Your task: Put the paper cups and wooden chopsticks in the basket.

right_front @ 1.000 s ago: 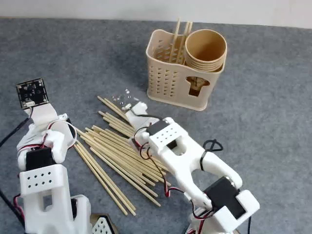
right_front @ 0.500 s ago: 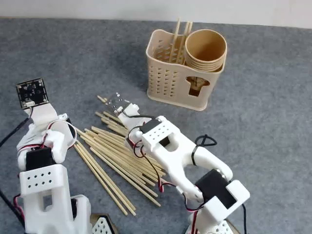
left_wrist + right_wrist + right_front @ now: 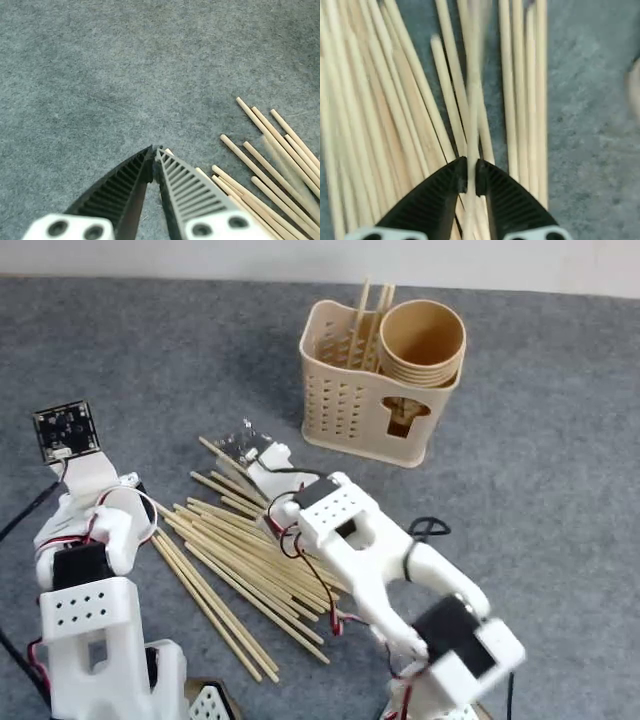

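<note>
Carefully now: my right gripper (image 3: 471, 172), pinched narrow on one chopstick (image 3: 473, 75), should lift it level toward the basket (image 3: 345, 405).

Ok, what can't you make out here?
High view: the beige perforated basket's wall hides the stacked brown paper cups' lower parts; the white right arm covers some wooden chopsticks.
Right wrist view: one chopstick at the right gripper is blurred; grip unclear.
Left wrist view: chopsticks cut off by the edge.
</note>
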Robot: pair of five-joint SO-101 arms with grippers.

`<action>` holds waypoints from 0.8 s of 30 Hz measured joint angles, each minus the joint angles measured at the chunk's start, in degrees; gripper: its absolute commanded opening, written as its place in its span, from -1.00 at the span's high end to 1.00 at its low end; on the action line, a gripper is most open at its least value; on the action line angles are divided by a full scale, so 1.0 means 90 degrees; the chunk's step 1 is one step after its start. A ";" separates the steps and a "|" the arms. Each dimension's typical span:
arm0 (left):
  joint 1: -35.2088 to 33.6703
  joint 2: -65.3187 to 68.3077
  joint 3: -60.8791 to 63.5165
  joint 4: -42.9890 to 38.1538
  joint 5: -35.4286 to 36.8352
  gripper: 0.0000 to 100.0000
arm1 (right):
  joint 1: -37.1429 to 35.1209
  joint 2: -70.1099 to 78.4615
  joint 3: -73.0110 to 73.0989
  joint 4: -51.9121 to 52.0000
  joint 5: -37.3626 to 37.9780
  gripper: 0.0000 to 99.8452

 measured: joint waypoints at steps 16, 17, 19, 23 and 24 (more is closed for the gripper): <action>0.0000 0.0000 0.0000 0.0000 0.0000 0.94 | 0.0342 -0.2598 0.0606 0.0361 0.0000 0.99; 0.0000 0.0000 0.0000 0.0000 0.0000 0.94 | 0.0371 -0.2803 0.0654 0.0410 0.0000 0.99; 0.0000 0.0000 0.0000 0.0000 0.0000 0.94 | 0.0430 -0.3253 0.0869 0.0440 0.0000 0.99; 0.0000 0.0000 0.0000 0.0000 0.0000 0.94 | 0.0440 -0.4142 0.1211 0.0449 0.0000 0.99; 0.0000 0.0000 0.0000 0.0000 0.0000 0.94 | 0.0440 -0.4337 0.1250 0.0449 0.0000 0.99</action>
